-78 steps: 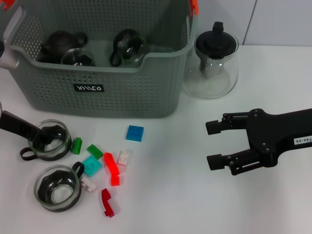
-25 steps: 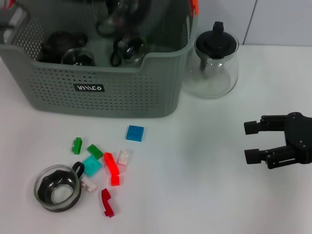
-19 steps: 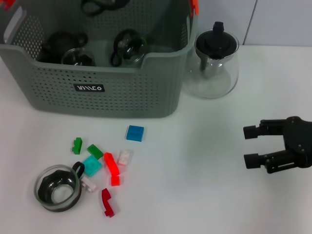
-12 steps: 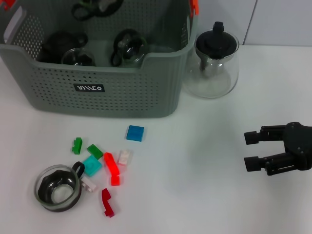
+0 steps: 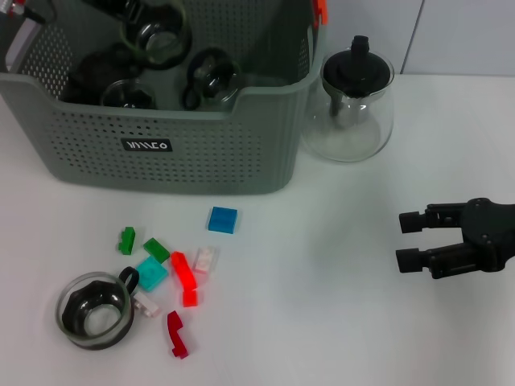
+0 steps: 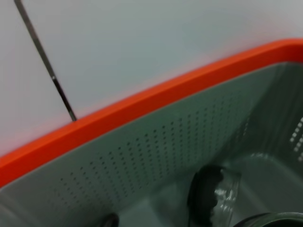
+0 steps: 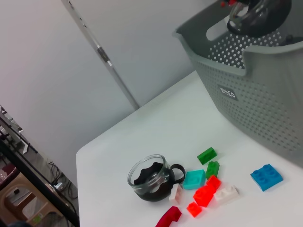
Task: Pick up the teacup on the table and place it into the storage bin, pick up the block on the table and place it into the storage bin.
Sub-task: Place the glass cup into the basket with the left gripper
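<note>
Bearing white lettering, a black label (image 5: 146,145) fronts the storage bin (image 5: 241,153).

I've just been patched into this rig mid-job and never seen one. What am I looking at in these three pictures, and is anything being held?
It is a two-armed robot. The head view looks down on a white table. The other two come from cameras on its wrists.

The right gripper hovers open and empty over the table's right side. The left gripper is up in the grey-green storage bin, holding a glass teacup above the cups already inside; its wrist view shows the bin's wall and orange rim.

On the table: another teacup, a scatter of small coloured blocks, including a blue one, and a glass teapot beside the bin.
</note>
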